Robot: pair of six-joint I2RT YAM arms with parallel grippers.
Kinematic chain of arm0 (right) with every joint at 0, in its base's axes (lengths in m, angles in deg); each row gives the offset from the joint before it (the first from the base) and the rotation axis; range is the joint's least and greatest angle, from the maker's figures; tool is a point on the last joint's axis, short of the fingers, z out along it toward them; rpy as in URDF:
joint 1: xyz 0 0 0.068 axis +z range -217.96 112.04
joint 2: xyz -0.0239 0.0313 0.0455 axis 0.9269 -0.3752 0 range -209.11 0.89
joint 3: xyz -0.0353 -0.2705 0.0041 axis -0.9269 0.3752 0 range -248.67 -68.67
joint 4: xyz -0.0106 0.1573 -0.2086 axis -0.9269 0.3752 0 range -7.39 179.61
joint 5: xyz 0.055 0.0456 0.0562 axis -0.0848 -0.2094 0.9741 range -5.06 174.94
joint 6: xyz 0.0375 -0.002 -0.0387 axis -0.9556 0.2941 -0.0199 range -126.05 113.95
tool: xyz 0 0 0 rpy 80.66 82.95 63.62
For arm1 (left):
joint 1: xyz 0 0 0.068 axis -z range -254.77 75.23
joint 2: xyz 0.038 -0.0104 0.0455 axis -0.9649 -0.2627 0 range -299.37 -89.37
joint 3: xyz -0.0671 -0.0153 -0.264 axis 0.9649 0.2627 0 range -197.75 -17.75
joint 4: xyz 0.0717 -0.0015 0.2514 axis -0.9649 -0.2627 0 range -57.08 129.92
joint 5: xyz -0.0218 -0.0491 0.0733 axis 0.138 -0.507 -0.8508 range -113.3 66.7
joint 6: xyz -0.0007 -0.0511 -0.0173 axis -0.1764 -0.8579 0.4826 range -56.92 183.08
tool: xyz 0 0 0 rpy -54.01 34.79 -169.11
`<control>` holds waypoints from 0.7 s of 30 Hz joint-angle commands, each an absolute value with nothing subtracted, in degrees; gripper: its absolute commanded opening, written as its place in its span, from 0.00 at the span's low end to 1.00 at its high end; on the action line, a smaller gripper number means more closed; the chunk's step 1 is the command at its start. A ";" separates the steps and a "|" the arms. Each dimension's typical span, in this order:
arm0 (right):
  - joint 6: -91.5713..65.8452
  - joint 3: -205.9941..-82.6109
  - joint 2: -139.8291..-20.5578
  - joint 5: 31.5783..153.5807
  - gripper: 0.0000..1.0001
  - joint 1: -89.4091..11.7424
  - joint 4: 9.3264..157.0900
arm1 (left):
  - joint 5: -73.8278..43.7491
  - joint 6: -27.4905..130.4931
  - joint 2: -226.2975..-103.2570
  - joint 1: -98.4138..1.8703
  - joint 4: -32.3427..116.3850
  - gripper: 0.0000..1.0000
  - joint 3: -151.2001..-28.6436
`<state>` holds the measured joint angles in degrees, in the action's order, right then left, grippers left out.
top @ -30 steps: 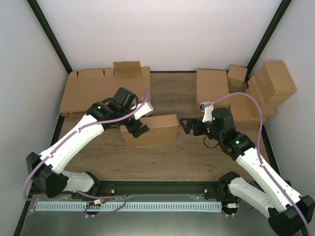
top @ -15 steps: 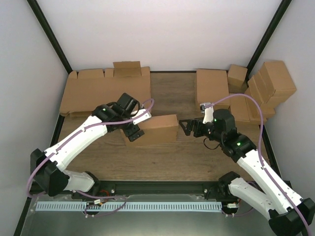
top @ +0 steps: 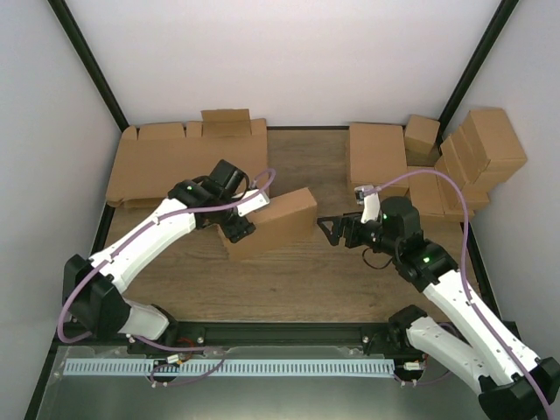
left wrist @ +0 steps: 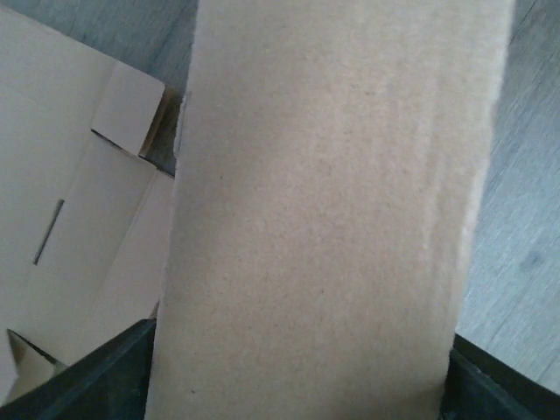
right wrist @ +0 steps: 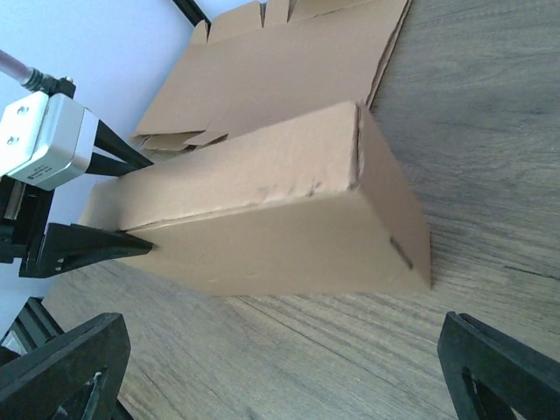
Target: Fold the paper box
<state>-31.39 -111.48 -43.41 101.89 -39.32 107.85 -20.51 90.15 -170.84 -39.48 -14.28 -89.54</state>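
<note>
Paper box [top: 271,220]: folded shut, brown corrugated, at the middle of the counter [top: 306,280], lying askew with its right end toward the far edge. Flat cardboard blanks [top: 175,162]: far-left corner. Left gripper [top: 236,229]: jaws closing across the box's left end. Right gripper [top: 328,229]: jaws wide open, just beside the box's right end, not touching. Finished boxes [top: 477,149]: heaped at the far-right corner.

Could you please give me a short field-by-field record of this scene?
paper box: folded shut, lying angled at table centre
left end effector: closing across the box's left end
right end effector: open, just clear of the box's right end
flat blanks: stacked far left
finished boxes: piled far right
</note>
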 commanded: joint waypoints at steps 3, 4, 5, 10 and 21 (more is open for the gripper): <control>-32.91 -112.93 -44.19 103.95 0.99 -39.26 110.86 | -16.68 92.24 -167.60 -38.15 -16.51 0.67 -89.59; -33.58 -113.49 -44.70 103.97 0.99 -39.23 111.69 | -16.83 92.12 -166.67 -37.56 -16.59 0.65 -89.38; -34.54 -114.23 -45.31 104.02 0.99 -39.24 112.50 | -17.14 91.88 -165.84 -36.80 -16.59 0.64 -89.08; -41.70 -118.72 -47.39 102.69 0.99 -39.22 116.47 | -26.85 87.50 -163.88 -31.20 -16.55 0.60 -87.41; -64.52 -129.16 -55.71 110.07 1.00 -40.26 124.00 | -58.55 87.85 -160.30 -14.49 -5.59 0.53 -77.96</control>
<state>-53.34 -126.25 -53.02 104.90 -39.75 119.28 -41.26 86.06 -162.41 -20.60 -11.44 -81.28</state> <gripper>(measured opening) 0.997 0.666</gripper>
